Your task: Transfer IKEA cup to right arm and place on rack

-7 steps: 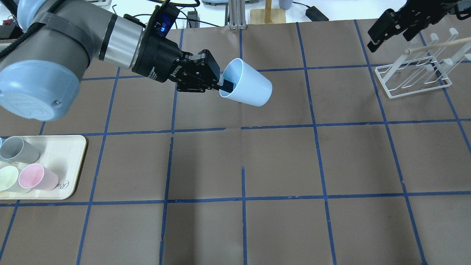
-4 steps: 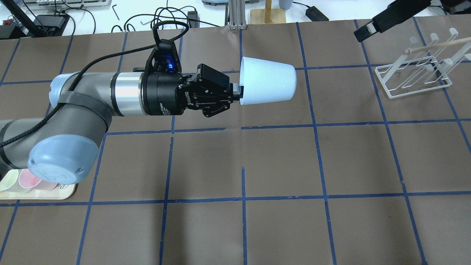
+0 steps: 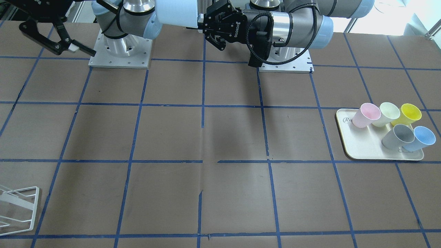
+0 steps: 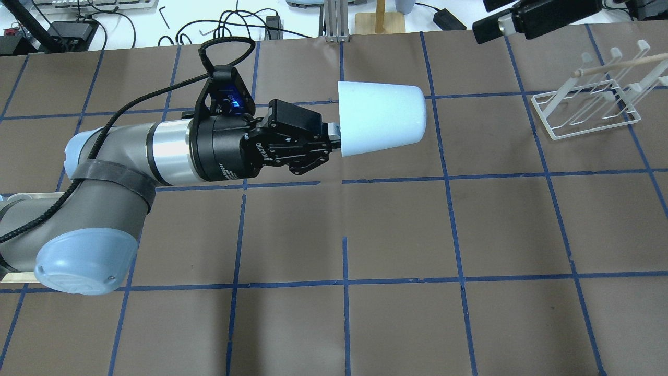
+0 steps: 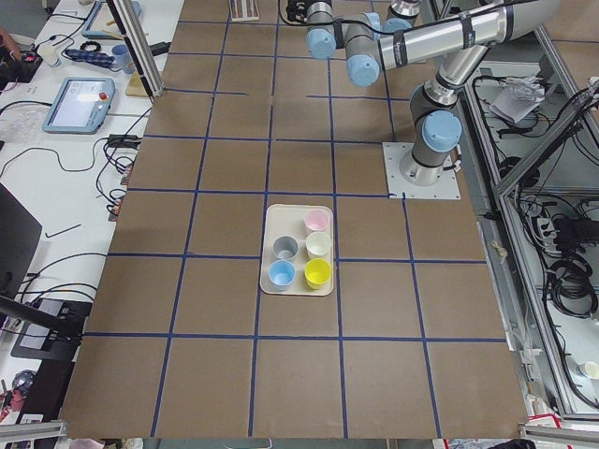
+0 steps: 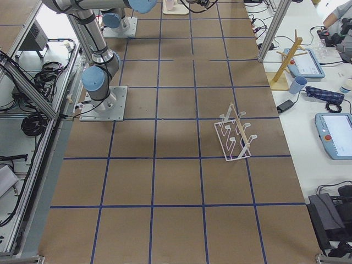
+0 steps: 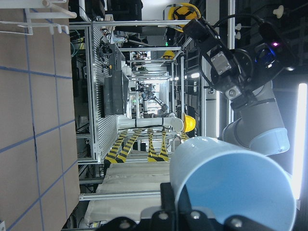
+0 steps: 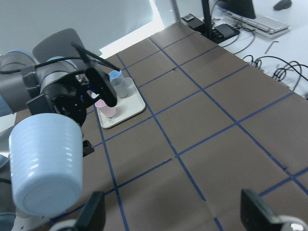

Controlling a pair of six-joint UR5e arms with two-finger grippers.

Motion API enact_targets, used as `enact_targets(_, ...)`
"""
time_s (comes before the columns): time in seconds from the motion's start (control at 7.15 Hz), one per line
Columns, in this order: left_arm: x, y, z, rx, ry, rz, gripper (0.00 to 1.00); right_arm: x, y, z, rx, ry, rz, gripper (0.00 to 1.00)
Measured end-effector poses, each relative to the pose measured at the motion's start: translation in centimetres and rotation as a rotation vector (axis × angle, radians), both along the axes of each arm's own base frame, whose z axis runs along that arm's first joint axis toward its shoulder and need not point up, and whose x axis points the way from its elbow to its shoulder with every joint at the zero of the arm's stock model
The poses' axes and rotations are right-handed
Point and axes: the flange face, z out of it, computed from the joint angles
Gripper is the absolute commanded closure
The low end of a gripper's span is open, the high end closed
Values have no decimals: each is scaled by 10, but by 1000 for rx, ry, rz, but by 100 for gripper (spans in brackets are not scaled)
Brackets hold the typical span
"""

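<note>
We have IKEA cup [image 4: 380, 119] aloft over desk [image 4: 396, 224], left fingers [image 4: 332, 130] pinching rim. Right fingers [image 8: 260, 215] spread, apart at cup's 2 o'clock overhead. Handover, rack [image 4: 584, 110] placement pending.

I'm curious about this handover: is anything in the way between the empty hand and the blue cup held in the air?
Nothing visible. The left hand holds the IKEA cup out toward the open right hand, with only open air between them.
</note>
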Motion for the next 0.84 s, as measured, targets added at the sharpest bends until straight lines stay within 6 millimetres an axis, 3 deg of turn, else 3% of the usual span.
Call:
enact_targets(0.28,0,2,3,-16,29,5,100,12,35,-2,-66,-60,157,0)
enact_targets(0.84,0,-2,1,-13,68,13,100,30,64,-5,-173,-195,228,0)
